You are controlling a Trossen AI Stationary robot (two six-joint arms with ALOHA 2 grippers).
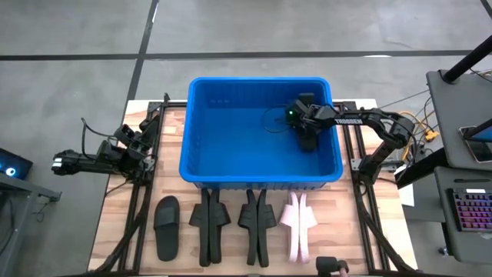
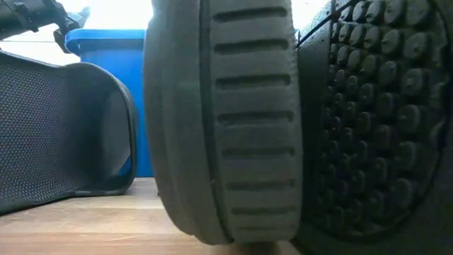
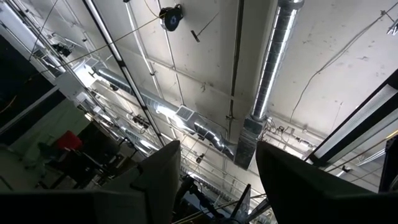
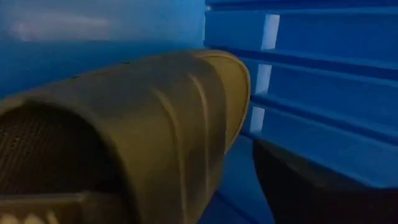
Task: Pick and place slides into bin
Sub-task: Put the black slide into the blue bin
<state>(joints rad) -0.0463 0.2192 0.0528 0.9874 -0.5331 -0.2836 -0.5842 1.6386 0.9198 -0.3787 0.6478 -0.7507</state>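
Our right pincer hangs inside the bin, near its right wall, letting go of a black slide. Seven slides wait in a row on the counter before the bin: five black, two pale pink. We judge them light, soft foam; the broad strap offers the surest hold. Our left pincer waits off the counter's left edge, partly open

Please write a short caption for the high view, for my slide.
Right gripper releases a black slide into the blue bin.
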